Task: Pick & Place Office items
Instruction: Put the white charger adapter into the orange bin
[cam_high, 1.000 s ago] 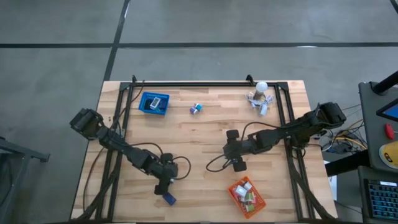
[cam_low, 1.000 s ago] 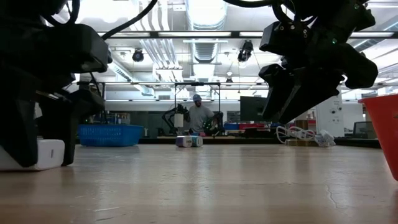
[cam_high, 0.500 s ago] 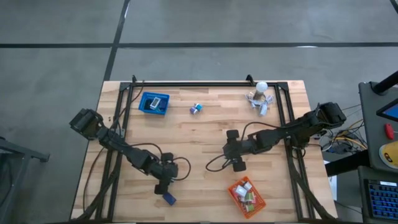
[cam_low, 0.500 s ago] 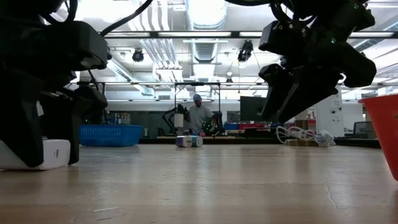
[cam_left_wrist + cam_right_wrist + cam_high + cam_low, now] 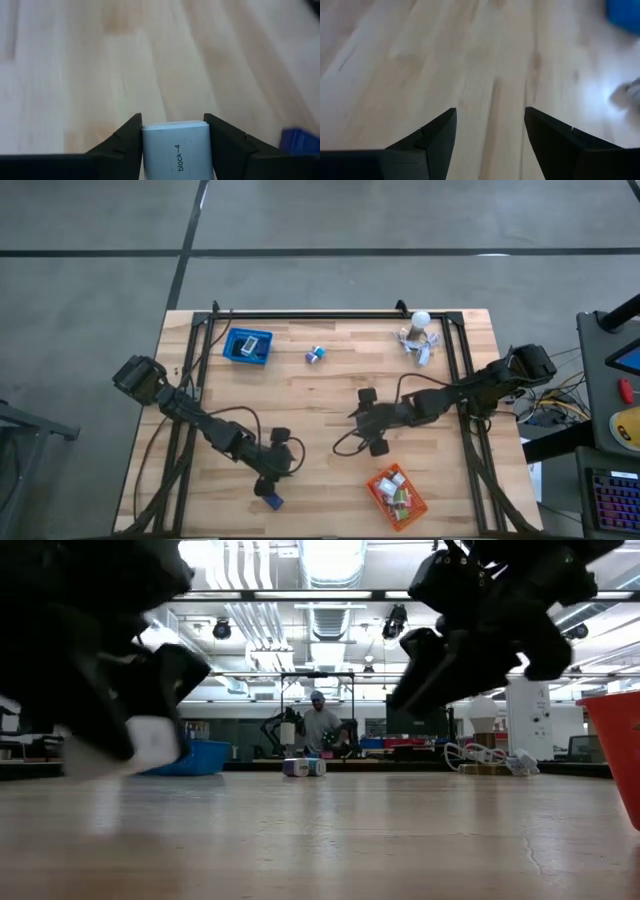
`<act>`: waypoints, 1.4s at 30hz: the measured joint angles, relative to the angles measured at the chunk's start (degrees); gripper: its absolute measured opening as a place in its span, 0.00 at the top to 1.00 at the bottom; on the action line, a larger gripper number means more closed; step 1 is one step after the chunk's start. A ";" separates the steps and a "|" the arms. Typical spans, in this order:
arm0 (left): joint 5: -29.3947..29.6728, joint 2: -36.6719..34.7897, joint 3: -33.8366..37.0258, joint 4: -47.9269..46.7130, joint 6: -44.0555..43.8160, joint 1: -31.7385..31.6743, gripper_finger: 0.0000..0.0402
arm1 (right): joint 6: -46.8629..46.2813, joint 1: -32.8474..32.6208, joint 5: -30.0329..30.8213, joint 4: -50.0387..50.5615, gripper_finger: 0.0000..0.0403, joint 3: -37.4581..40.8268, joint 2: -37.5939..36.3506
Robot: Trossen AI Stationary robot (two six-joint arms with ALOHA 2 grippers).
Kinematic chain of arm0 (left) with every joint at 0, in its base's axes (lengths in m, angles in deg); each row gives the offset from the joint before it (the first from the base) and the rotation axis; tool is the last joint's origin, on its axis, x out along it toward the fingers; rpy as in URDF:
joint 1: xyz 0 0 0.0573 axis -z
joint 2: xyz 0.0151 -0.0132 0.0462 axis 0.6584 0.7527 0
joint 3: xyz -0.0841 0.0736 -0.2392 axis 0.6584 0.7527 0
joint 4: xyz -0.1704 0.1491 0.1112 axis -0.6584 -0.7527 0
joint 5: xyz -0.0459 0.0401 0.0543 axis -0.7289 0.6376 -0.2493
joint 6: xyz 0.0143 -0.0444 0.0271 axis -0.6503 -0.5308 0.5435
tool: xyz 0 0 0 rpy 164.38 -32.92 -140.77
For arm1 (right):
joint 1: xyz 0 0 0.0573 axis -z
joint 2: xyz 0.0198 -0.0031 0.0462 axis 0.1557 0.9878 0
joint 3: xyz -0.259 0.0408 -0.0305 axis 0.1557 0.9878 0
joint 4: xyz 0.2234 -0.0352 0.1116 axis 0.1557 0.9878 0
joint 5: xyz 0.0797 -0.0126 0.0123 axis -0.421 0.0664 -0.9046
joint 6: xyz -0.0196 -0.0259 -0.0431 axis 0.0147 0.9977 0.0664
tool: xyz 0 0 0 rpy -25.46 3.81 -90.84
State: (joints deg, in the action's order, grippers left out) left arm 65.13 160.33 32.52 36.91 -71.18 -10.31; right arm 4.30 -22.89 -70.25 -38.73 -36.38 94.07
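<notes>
Worktop (image 5: 320, 395) layout, quick rundown: one mesh basket (image 5: 247, 346) near far-left corner, block inside. Small pair of rolls (image 5: 316, 355) by far edge, about midway. Cable bundle (image 5: 417, 340) near far-right corner. Second basket (image 5: 396, 496) at near edge right of middle, several items in it. Lone block (image 5: 272, 501) at near edge, left of middle. Left gripper (image 5: 270, 480) just beside it, labelled block (image 5: 176, 150) between its fingers (image 5: 125, 145). Right gripper (image 5: 358, 418) over middle.
</notes>
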 joint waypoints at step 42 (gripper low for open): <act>-37.70 25.71 -34.21 27.29 29.72 -16.58 0.57 | 11.84 25.89 -4.50 -47.76 0.46 27.20 -11.74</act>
State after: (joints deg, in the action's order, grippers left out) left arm 27.43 186.04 -1.69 64.20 -41.46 -26.89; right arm 16.14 3.00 -74.75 -86.48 -9.18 82.34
